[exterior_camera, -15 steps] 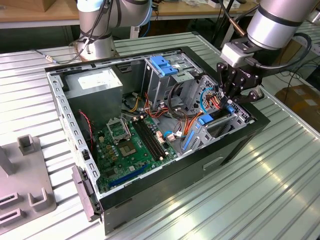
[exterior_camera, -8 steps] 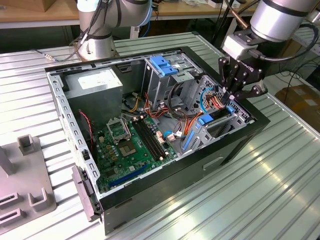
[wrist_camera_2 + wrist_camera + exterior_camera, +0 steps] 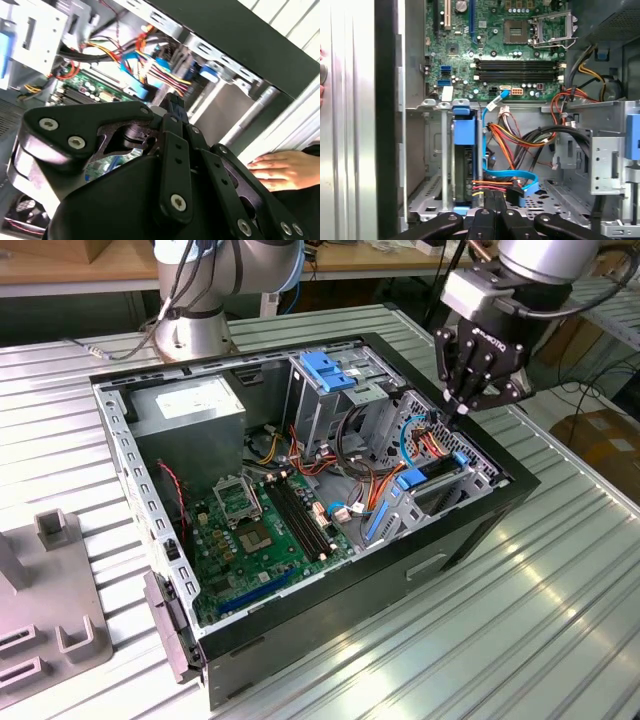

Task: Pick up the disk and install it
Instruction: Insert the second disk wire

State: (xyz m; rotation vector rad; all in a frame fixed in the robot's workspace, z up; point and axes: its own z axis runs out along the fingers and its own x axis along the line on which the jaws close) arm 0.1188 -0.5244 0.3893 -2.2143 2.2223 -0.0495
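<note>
- One gripper (image 3: 462, 406) hangs fingers-down over the case's bay corner, fingers together, gripping nothing.
- Blue-framed disk (image 3: 462, 165) stands on edge in its slot.

Motherboard (image 3: 262, 530): green, with black slots. Case (image 3: 420, 570): black outside, grey metal inside. Drive cage top (image 3: 330, 370), upper centre of the exterior view: blue. Cables (image 3: 512, 137): red, orange, yellow, black; one flat blue. Gripper (image 3: 465, 405): black. Table (image 3: 560, 620): ribbed silver.
</note>
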